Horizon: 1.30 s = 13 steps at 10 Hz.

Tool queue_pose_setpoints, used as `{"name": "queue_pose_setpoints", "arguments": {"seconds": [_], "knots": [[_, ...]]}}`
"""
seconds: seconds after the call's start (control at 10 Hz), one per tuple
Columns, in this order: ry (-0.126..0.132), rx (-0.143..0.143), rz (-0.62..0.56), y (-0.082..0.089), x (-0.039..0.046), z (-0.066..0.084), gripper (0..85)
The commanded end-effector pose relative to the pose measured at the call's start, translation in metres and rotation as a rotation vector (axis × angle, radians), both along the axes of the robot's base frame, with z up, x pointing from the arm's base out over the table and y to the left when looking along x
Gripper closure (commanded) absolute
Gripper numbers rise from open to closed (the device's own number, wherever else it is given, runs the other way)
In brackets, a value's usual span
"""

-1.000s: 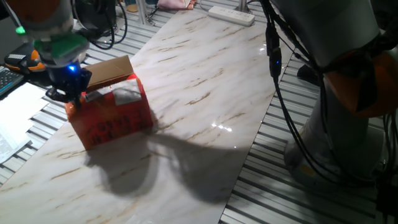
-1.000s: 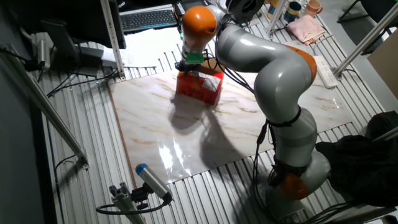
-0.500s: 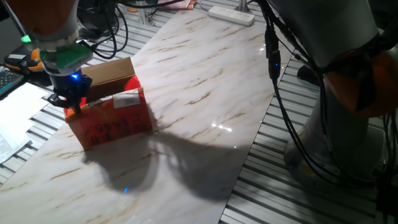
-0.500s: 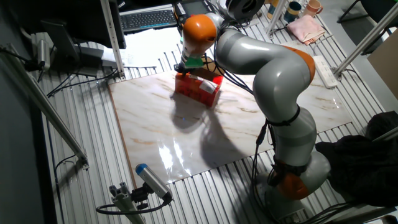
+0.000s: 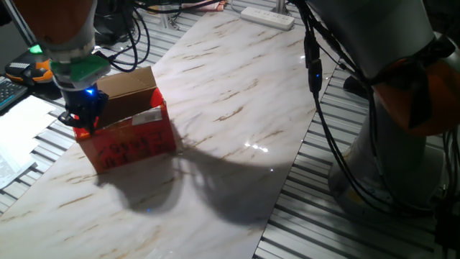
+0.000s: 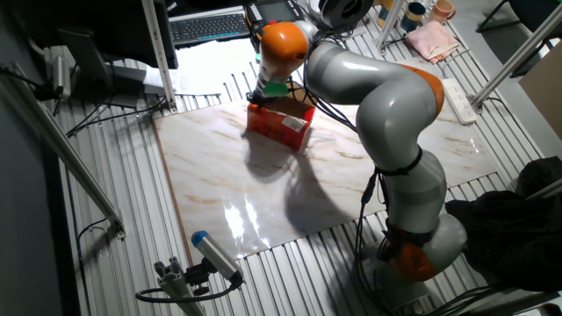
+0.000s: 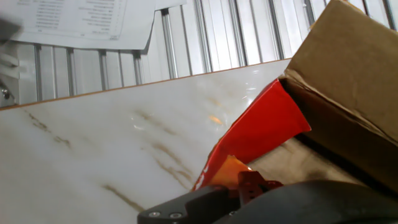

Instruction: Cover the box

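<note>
At left of the frame, the gripper (image 5: 81, 117), jaw state not discernible, bears on the near flap of the box (image 5: 129, 137) on the marble table (image 5: 237, 93); flap-closing appears underway, the brown flap (image 5: 128, 85) likely next.

Red box (image 7: 261, 134) flap, apparently touching the hand (image 7: 249, 202)

A white marble-patterned table (image 5: 237, 86) carries the red box (image 5: 133, 140) near one corner, flaps partly open.
</note>
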State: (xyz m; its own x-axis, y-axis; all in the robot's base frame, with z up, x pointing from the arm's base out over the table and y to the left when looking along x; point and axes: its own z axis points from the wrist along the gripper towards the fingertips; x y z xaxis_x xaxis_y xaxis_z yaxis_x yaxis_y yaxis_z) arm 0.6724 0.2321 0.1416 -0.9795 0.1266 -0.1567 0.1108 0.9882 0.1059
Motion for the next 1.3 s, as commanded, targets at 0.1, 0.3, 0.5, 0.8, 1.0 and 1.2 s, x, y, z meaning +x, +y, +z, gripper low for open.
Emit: {"name": "queue_pose_setpoints", "arguments": {"seconds": [0.1, 0.3, 0.5, 0.8, 1.0, 1.2], "knots": [[0.031, 0.006, 0.007, -0.002, 0.0001, 0.007, 85.0], [0.100, 0.065, 0.013, -0.011, 0.0006, 0.033, 85.0], [0.110, 0.052, 0.001, -0.009, -0.0029, 0.043, 85.0], [0.115, 0.084, -0.052, -0.007, -0.0062, 0.062, 85.0], [0.105, 0.065, -0.081, -0.005, -0.0108, 0.072, 85.0], [0.124, 0.089, -0.084, -0.002, -0.0137, 0.077, 85.0]]}}
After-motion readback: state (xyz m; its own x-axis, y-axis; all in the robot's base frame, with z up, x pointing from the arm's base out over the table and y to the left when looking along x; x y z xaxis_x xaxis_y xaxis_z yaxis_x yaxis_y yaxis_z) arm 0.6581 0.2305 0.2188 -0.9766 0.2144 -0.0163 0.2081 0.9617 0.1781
